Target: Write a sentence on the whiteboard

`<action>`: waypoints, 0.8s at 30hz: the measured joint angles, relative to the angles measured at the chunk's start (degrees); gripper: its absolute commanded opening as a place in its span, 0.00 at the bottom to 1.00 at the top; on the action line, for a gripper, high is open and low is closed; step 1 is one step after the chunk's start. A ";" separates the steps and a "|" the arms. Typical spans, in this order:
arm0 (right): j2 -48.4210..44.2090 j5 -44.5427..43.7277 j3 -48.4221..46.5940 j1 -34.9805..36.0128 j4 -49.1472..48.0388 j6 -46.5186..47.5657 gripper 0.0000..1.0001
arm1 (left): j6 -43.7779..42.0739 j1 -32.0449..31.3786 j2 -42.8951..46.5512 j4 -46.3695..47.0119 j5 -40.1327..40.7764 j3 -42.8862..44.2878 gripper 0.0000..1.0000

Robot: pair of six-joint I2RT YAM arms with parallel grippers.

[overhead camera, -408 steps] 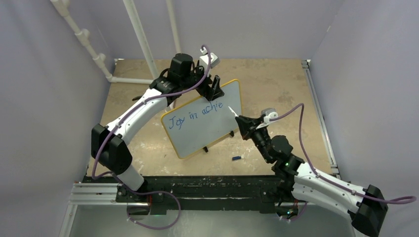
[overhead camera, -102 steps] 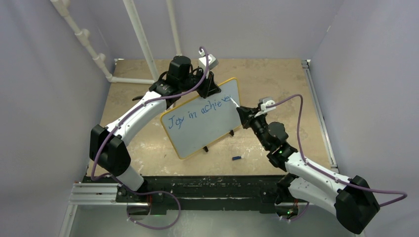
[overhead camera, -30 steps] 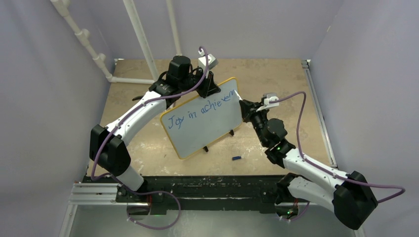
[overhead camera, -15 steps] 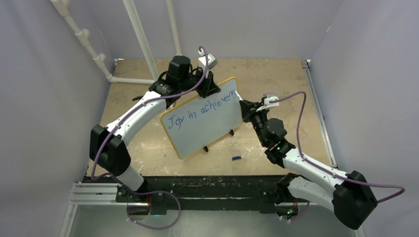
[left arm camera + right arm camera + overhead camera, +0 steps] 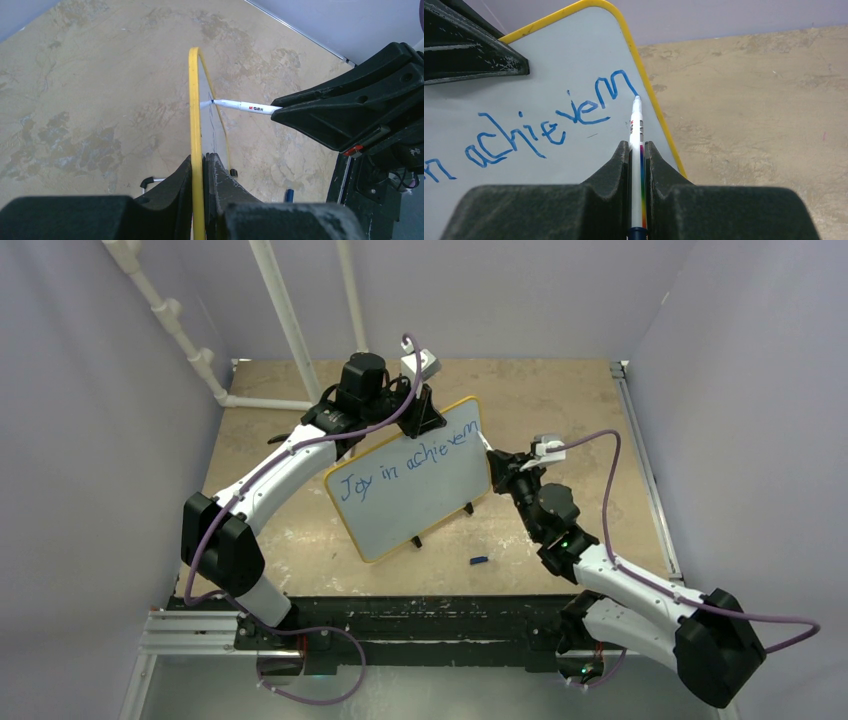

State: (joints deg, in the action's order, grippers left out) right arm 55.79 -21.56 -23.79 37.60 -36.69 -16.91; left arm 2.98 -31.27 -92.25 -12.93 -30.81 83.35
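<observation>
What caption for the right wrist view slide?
The right gripper holds a marker, its tip at the end of the blue writing "achievem" by the whiteboard's yellow rim.

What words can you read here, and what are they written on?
"Joy in achievem": the blue handwritten sentence, on the whiteboard.
Small red and black print on the marker: too tiny to read for sure.
I can't see any other writing.

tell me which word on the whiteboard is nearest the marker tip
The last word, "achievem": the marker tip sits at its final m, beside the whiteboard's right rim. "Joy" and "in" lie farther left.
</observation>
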 measured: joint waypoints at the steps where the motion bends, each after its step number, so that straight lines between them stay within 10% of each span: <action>1: -0.07 0.00 0.00 0.00 0.07 0.00 0.00 | 0.00 0.02 0.00 0.00 0.00 0.00 0.00; 4: -0.72 0.04 0.00 0.00 1.01 0.04 0.00 | 0.31 0.00 0.00 0.00 0.00 0.00 0.04; 15: -8.07 4.92 -0.66 0.00 8.17 0.48 0.00 | 0.59 0.28 1.62 -0.09 4.02 -0.81 0.65; 24: -13.64 14.01 -1.27 0.00 13.86 0.59 0.00 | 0.72 1.25 9.94 -0.13 10.43 -2.23 0.77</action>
State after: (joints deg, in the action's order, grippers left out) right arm 42.15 -7.55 -25.06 37.60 -22.83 -16.32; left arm 3.70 -30.02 -82.30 -13.06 -20.38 81.12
